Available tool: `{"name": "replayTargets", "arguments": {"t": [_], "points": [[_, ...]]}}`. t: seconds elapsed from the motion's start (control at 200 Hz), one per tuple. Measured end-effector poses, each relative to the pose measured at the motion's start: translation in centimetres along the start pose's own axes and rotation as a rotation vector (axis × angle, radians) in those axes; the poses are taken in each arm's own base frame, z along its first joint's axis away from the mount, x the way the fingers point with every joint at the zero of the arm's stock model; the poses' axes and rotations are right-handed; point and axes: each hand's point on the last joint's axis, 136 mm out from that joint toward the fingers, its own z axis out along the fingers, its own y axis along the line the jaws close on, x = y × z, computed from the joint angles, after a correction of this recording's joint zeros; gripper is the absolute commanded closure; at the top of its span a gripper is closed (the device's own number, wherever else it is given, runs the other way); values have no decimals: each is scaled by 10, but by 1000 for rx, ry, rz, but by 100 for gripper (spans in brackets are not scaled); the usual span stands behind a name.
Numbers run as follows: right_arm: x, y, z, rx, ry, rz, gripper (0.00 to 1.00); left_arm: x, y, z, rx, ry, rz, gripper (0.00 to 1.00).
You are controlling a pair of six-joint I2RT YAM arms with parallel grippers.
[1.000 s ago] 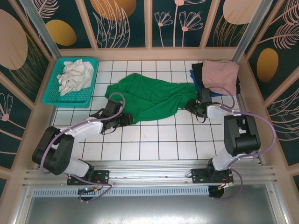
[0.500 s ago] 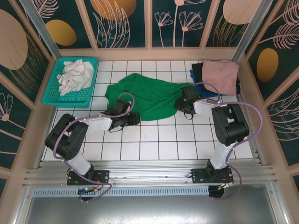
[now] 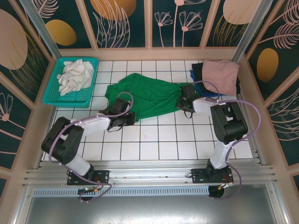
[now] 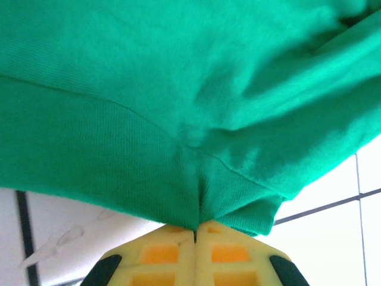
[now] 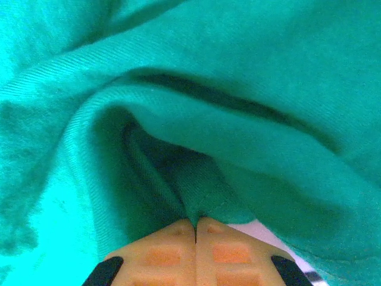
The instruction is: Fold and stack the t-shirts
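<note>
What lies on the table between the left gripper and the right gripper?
The crumpled green t-shirt lies there, as the top view shows. The left gripper and the right gripper are each shut on an edge of it.

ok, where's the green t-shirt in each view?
Top external: green t-shirt spread mid-table, between teal basket and folded stack.
Left wrist: across the upper frame, hem pinched in the left gripper.
Right wrist: across the frame, a fold pinched in the right gripper.
Shared landmark: the two pinches; top view has left gripper at the shirt's near edge, right gripper at its right end.
</note>
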Motion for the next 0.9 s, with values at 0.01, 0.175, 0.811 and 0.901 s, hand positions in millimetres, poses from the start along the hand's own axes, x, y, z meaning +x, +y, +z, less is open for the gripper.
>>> {"name": "replayTargets", "arguments": {"t": [0.01,0.175,0.811,0.901], "points": [[1,-1,-1,2,1,-1,97,-1,-1,-2,2,-4,0,100],[-1,-3,-42,1,-23,-14,100,-27,-16,-51,13,-118,11,100],[-10,27,-81,-61,-17,-117,57,-95,30,-58,-288,-171,49,49],[5,18,-79,-58,12,-118,57,-82,48,-55,-333,-134,39,43]]}}
